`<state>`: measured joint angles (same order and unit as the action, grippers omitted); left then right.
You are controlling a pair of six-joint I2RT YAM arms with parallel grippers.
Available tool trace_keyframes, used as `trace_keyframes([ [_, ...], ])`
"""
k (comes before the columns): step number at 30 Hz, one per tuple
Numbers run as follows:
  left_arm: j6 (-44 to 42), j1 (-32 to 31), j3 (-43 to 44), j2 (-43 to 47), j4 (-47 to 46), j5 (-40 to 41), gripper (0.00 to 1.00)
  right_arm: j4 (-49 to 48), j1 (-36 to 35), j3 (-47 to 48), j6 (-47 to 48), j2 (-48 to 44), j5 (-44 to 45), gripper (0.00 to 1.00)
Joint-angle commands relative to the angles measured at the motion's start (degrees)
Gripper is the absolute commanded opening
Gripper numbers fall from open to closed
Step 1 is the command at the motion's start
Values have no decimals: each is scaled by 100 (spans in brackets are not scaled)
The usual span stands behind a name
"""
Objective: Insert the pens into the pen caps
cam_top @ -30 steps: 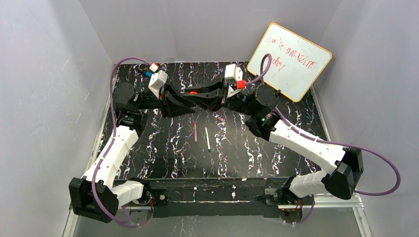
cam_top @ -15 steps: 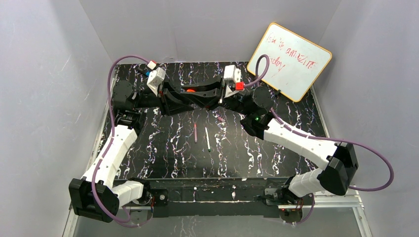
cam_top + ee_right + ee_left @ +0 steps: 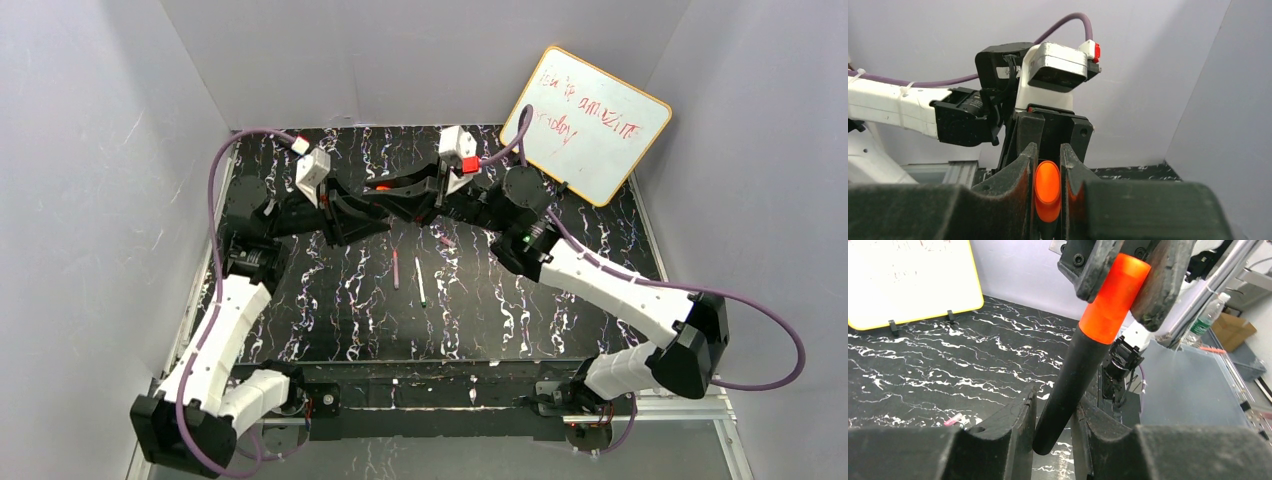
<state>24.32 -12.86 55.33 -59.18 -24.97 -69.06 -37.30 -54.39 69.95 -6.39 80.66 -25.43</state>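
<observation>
From above, just left of the whiteboard (image 3: 587, 125), sets the left gripper (image 3: 375, 212) tip to tip with the right gripper (image 3: 388, 190); from the left wrist, clamps the black marker (image 3: 1070, 380) by its lower end, long axis rising straight into the orange cap (image 3: 1113, 297); from the right wrist, pinches that cap end-on, seemingly seated over the marker's tip.

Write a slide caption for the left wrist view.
Left claw grips the black marker while right claw clamps the orange cap.
</observation>
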Motion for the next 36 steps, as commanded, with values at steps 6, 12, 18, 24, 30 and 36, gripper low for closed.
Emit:
trace_keyframes([
  [6, -107, -154, -867, 1498, 94, 2253, 0, 5372, -413, 36, -76, 35, 402, 16],
  [12, 438, -154, -2154, 1914, -273, 2485, 0, 4078, -372, 4, -367, -697, 1895, 72],
  [18, 432, -154, -2621, 1711, -136, 2561, 0, 2860, -331, -235, -517, -960, 2315, 97],
  [24, 445, -157, -2935, 1654, 300, 3174, 0, 2572, -270, -435, -458, -1186, 2748, 99],
  [30, -244, -150, -2465, 1438, 2366, 4791, 0, 2777, -157, -638, -394, -1399, 2918, 99],
  [36, -885, -154, -1327, 309, 4337, 6655, 0, 3009, -97, -720, -456, -1479, 3138, 99],
])
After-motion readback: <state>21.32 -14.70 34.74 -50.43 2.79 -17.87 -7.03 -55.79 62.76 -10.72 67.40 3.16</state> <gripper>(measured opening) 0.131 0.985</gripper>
